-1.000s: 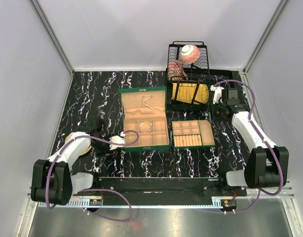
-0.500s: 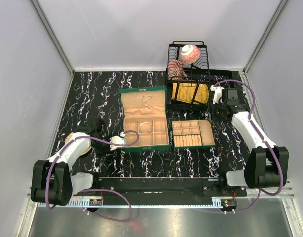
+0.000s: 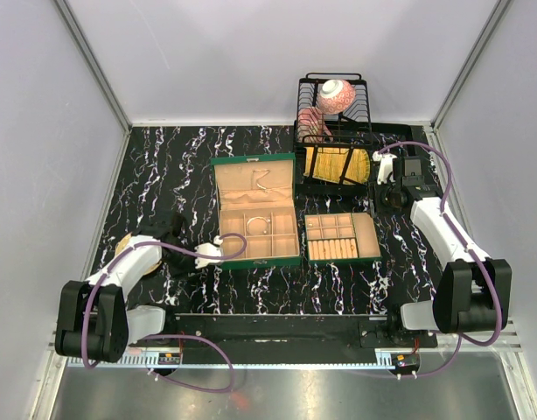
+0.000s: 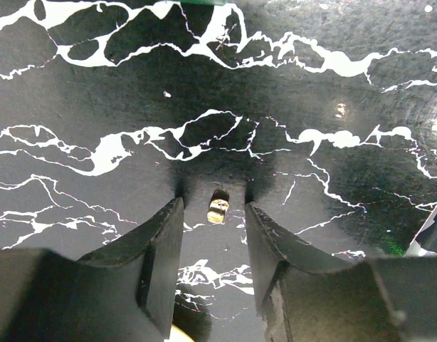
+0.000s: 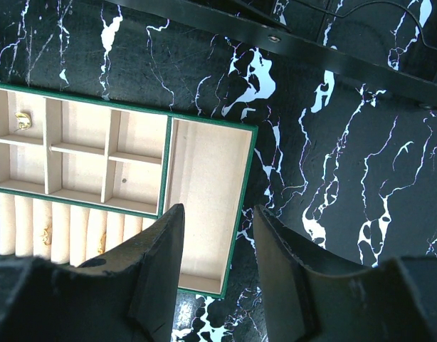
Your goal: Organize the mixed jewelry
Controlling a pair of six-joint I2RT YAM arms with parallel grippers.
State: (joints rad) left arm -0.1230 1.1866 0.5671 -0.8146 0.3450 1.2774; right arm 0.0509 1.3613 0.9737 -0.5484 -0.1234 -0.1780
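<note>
Left gripper (image 4: 213,206) is low over the marble table (image 4: 97,92), jaws part open. A tiny gold stud (image 4: 218,209) lies on the table between the fingertips, clear of both, and nothing is gripped. Right gripper (image 5: 217,214) has its jaws likewise part open and empty, above the small green box (image 5: 204,171): the long bare compartment sits under the gap, and a small gold piece (image 5: 22,121) lies in a corner cell well out beyond the finger on the wrist view's left.
</note>
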